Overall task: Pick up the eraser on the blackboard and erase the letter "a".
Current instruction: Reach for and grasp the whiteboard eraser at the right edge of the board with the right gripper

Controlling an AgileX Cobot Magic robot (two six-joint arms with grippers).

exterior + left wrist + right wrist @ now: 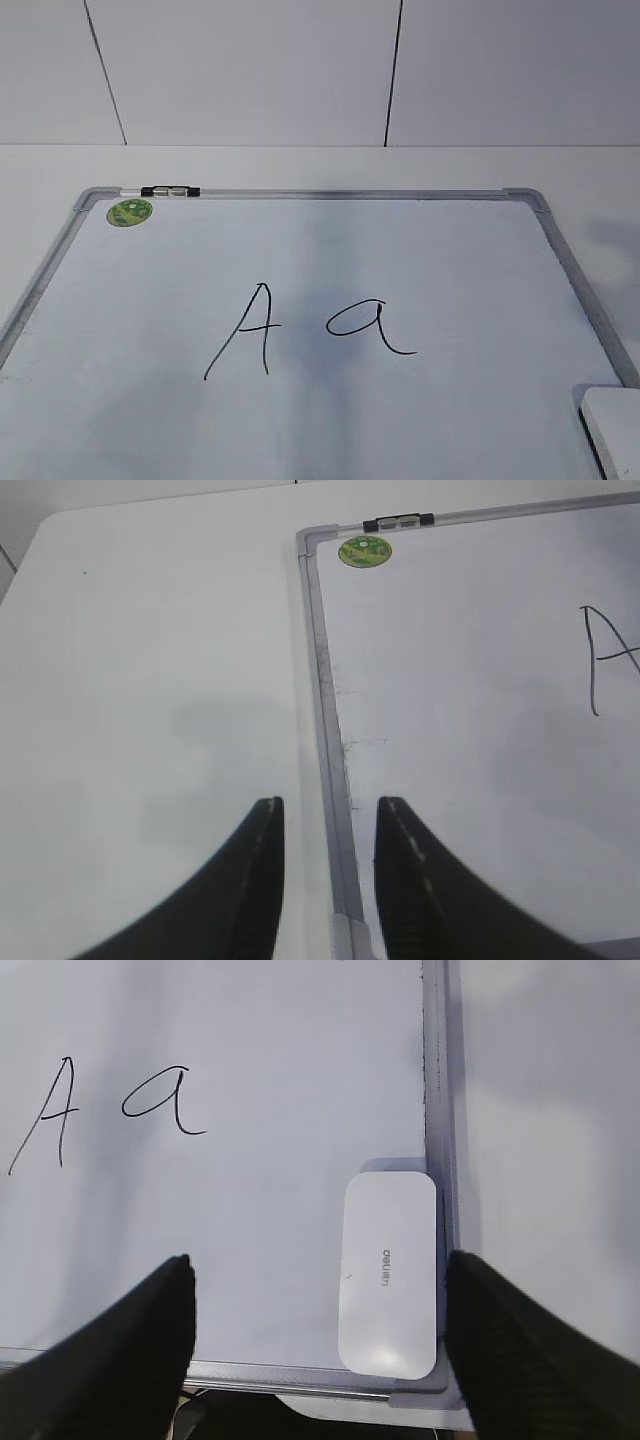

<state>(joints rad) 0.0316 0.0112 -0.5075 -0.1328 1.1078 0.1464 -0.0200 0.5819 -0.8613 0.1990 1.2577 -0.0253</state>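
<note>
**Both hands open, eraser at board's corner**

The right hand (318, 1290) hangs open above the eraser (390, 1275), holding nothing. The left hand (328, 825) is open too, straddling the board's (400, 250) left frame. The eraser lies on the board against its right frame, near corner. The "a" (368, 325) stands beside the "A" (245, 330), mid-board.

Heads up, in your exterior view the eraser (612, 428) is chopped off by the bottom-right corner, so you only get a sliver, and the blackboard (560, 250) runs off the bottom edge. The sticker (365, 550) print is too small to read. From the left wrist, the capital "A" (610, 655) is cut by the right edge.
</note>
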